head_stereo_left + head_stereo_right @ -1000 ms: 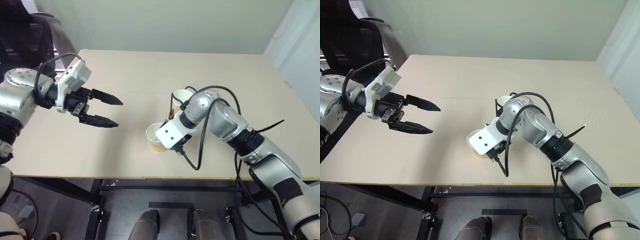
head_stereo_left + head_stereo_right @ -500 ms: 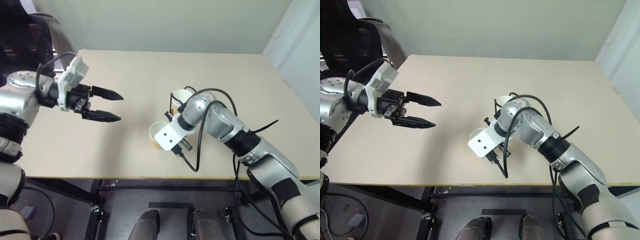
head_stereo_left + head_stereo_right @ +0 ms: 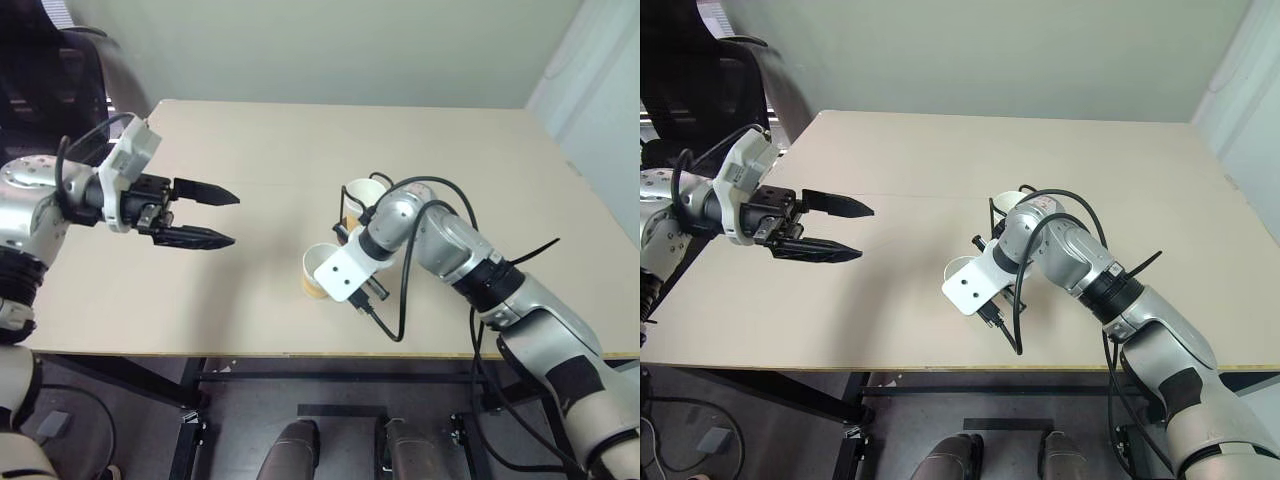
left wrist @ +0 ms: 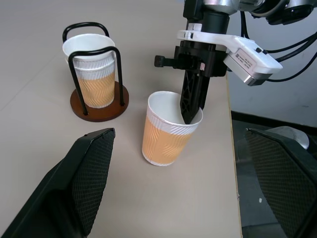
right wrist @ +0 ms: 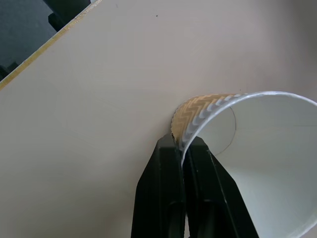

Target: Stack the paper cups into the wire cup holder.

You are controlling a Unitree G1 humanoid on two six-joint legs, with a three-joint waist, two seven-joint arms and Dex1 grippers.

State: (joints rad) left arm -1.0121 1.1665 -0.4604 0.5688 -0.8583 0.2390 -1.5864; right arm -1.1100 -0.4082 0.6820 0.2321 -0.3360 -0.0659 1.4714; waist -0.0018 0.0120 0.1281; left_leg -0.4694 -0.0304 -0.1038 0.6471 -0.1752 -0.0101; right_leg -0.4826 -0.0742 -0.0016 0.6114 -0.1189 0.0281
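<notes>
Left end effector (image 3: 222, 214): we see its two black fingers spread with nothing between them, hanging above the left part of the bench (image 3: 250, 120), well apart from the cups.
Loose cup (image 4: 171, 130): it stands upright on the bench just beside the wire cup holder, between the holder and the bench's near edge.
Right end effector (image 5: 182, 148): we see its fingers pressed together on the loose cup's rim, one finger inside the wall and one outside.
Wire cup holder (image 4: 94, 74): it stands upright on its reddish-brown disc with paper cups (image 4: 89, 64) already nested between the black loops.
Risk, the pinch: we judge a grip on one thin strip of paper wall weak; the cup could swing, tilt or slip out on the lift, or the rim could crease and stop nesting cleanly.
Risk, the holder: we expect the loops to leave little room; a tilted cup could catch a wire and tip or push the light holder.
Risk, the edge: the loose cup sits near the bench's front edge, so a drop could send it to the floor.
Hard to make out: in the head views the right wrist covers most of the loose cup and holder.
Uncertain count: we cannot tell how many cups sit nested in the holder.
</notes>
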